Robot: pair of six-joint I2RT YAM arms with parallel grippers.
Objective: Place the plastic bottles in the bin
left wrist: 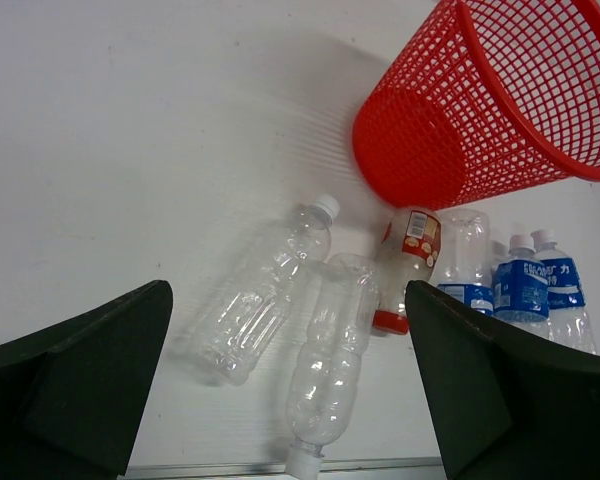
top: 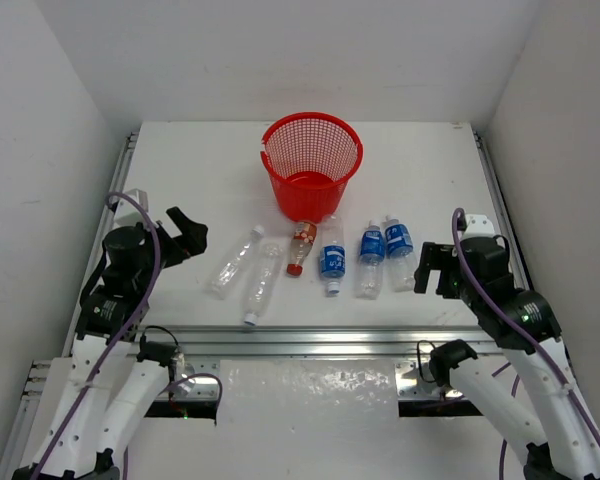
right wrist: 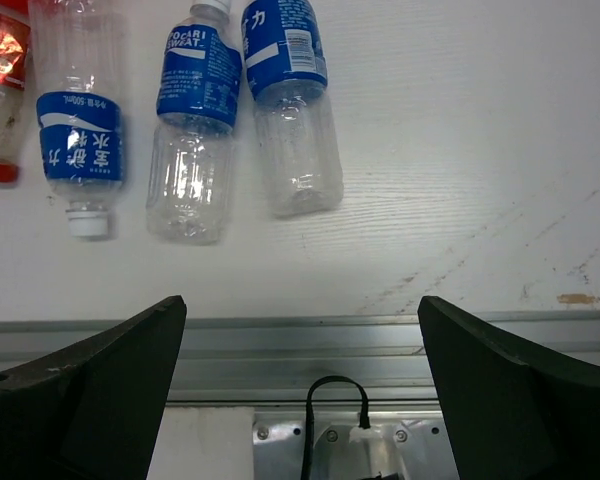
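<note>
A round red plastic mesh basket (top: 335, 165) is standing upright at the upper centre of the top view, on the white table (top: 180, 160). Just below it, six small clear plastic bottles (top: 331, 262) are lying on their sides in a loose row across the middle of the frame, all outside the basket.

From the left, an unlabelled bottle (top: 235, 262) is lying slanted, its white cap pointing to the upper right. A second unlabelled bottle (top: 263, 283) is lying just beside it, its cap pointing at the aluminium rail (top: 310, 340) along the lower edge of the table. A bottle with a red-orange label (top: 300, 247) is lying with its base just beside the basket's foot and its red cap pointing down-frame. Whether it is touching the basket I cannot tell.

To the right, one blue-labelled bottle (right wrist: 80, 150) is pointing its white cap down-frame. The other two blue-labelled bottles (top: 370, 260) (top: 398, 250) are lying side by side, caps toward the top.

The left pincer (top: 188, 233) is hovering left of the row, apart from the bottles. Its fingers (left wrist: 80, 390) are spread wide and gripping nothing, and the unlabelled pair is showing between them. The right pincer (top: 426, 270) is hanging just beside the rightmost bottle, equally wide apart and empty. Its fingers (right wrist: 520, 390) are filling the lower corners above the rail.
</note>
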